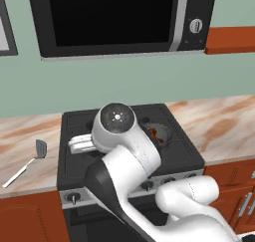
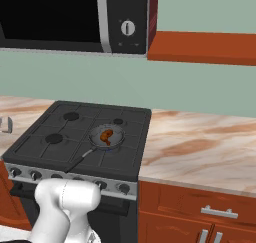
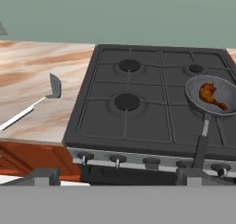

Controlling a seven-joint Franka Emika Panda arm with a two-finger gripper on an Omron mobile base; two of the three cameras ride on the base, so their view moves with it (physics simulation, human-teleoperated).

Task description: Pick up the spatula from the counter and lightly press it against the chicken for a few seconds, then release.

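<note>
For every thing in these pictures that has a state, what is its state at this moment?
spatula: lying flat on the counter left of the stove, not held
chicken: in the pan
pan: on the stove's front right burner, handle pointing to the front
end effector: open, empty
microwave: door shut
drawer: shut

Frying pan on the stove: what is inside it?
One browned piece of chicken lies in the frying pan, near its middle. Nothing else shows inside it. The pan floor under the chicken is covered.
</note>
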